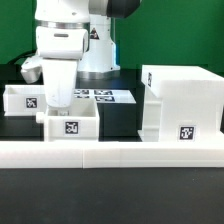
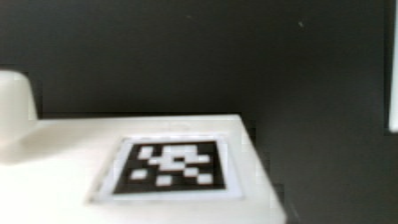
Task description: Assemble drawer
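The white cube-shaped housing (image 1: 180, 100) stands at the exterior view's right, with a marker on its front. One shallow white tray (image 1: 70, 123) sits in the middle by the front, and a second tray (image 1: 24, 98) lies at the left. My gripper (image 1: 60, 100) hangs low into the middle tray. Its fingertips are hidden, so I cannot tell whether it is open or shut. The wrist view shows a white surface with a black-and-white marker (image 2: 173, 167) close up, over the black table. No fingers show there.
The marker board (image 1: 100, 96) lies flat behind the middle tray. A long low white rail (image 1: 110, 152) runs along the table's front edge. A blurred white rounded shape (image 2: 15, 110) sits at the edge of the wrist view.
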You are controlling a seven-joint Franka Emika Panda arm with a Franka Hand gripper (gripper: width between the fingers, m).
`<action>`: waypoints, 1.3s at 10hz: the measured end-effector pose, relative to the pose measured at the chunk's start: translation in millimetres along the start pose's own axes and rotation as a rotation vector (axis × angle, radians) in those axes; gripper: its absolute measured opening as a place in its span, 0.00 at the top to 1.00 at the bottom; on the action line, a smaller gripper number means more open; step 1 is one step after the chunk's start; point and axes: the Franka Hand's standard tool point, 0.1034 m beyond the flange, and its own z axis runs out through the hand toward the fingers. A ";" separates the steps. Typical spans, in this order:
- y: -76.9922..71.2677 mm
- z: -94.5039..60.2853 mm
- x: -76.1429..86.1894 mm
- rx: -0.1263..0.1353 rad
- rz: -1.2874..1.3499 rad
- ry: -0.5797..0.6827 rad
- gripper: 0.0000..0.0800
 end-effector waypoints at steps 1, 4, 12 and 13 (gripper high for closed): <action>1.5 -0.5 1.4 0.000 0.000 -0.002 0.95; 17.7 -3.5 12.9 -0.009 0.002 0.003 0.95; 31.8 -2.6 48.2 -0.033 0.088 0.011 0.95; 34.1 -1.4 58.4 -0.015 0.073 0.004 0.95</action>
